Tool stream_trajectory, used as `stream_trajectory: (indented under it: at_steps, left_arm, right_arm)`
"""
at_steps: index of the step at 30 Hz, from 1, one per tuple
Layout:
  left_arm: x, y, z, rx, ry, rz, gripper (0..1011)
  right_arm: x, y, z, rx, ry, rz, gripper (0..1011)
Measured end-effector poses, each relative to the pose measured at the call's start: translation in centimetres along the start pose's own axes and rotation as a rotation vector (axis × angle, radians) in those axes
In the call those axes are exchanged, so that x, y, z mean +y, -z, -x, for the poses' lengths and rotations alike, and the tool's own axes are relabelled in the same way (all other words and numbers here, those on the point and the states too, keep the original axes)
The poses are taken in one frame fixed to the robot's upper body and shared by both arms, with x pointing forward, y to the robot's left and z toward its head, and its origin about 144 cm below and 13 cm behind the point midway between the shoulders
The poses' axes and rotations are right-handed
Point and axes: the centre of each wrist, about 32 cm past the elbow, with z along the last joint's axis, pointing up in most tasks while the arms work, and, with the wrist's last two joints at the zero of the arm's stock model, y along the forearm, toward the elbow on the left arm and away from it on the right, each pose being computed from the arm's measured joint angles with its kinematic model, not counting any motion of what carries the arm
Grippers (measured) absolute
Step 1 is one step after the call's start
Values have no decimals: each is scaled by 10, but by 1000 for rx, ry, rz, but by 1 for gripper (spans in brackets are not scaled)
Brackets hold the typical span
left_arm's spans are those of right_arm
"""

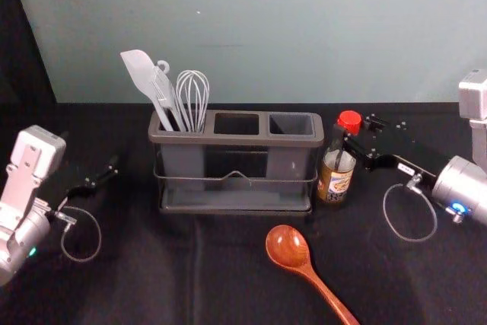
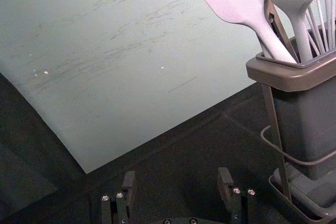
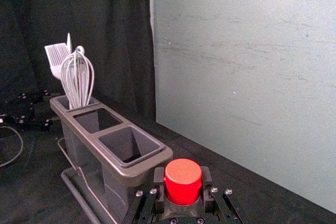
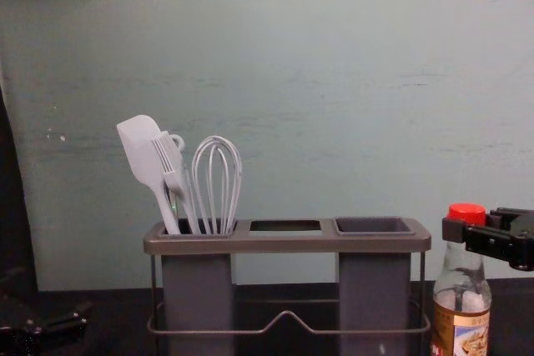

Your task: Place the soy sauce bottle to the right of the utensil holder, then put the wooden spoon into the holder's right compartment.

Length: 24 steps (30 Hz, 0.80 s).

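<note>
"Red cap (image 1: 349, 120), so that's the soy sauce bottle (image 1: 335, 180). Where is it standing?"

"Upright, just beside the utensil holder (image 1: 251, 141), on the holder's right. The label faces the chest camera."

"And what has hold of it?"

"The right gripper (image 1: 348, 139). It reaches in from the right, its fingers clenched on the top of the bottle, one on either side of the cap."

"How about the other arm?"

"The left gripper (image 1: 112, 167) is off to the left of the holder, well apart from it. The left wrist view shows its fingers (image 2: 226, 178) released, spread wide with a gap between them."

"Is the wooden spoon (image 1: 309, 272) in its compartment?"

"No, it's lying on the black cloth (image 1: 152, 264) in front of the holder. Its bowl is nearer the holder, towards the right half, and the handle slants back towards the robot and off to the right."

"Then what's in the holder?"

"A pale spatula (image 1: 141, 74), a brush (image 4: 168, 156) and a whisk (image 1: 192, 93), all in the left compartment, heads up. The spatula leans out to the left."
</note>
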Motion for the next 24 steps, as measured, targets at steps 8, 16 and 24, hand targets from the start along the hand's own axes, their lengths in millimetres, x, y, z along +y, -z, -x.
stream_trajectory:
  at_steps: [8, 16, 24]
  left_arm:
    - [0, 0, 0, 0, 0, 0, 1011]
    - [0, 0, 0, 0, 0, 0, 1012]
    - [0, 0, 0, 0, 0, 0, 1011]
  right_arm:
    - [1, 1, 0, 3, -1, 7, 390]
    - [1, 1, 0, 2, 0, 7, 406]
    - [1, 1, 0, 2, 1, 6, 658]
